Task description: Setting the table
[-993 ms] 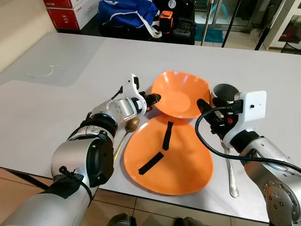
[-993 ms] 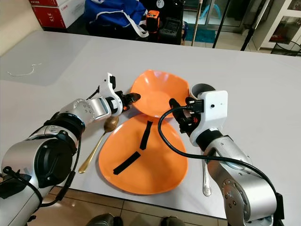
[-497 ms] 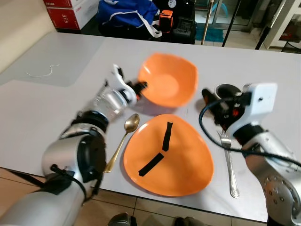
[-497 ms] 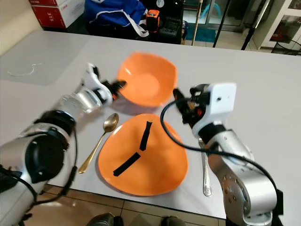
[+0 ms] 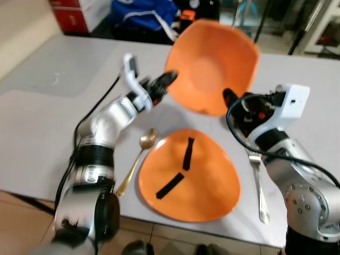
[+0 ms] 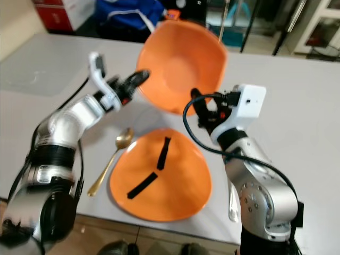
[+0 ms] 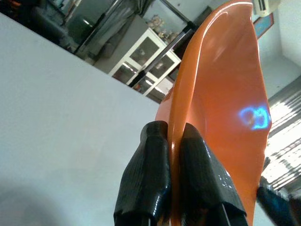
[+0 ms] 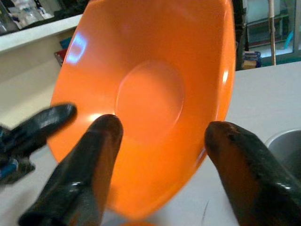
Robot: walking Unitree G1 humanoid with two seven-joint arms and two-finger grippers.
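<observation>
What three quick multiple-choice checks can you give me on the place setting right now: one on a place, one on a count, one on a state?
1. Where does the gold spoon lie?
A. On the robot's left of the flat orange plate
B. Inside the bowl
C. On the robot's right of the fork

2. How many black strips lie on the flat orange plate?
A. One
B. Two
C. Four

3. What state is the orange bowl in?
A. Flat on the table
B. Upside down on the plate
C. Lifted and tilted, its rim pinched by the left claw

Answers: 1 A, the spoon rests on the table beside the plate's left edge. 2 B, two strips show on the plate. 3 C, the left wrist view shows both fingers shut on the rim, while the right claw stands open facing the bowl.
</observation>
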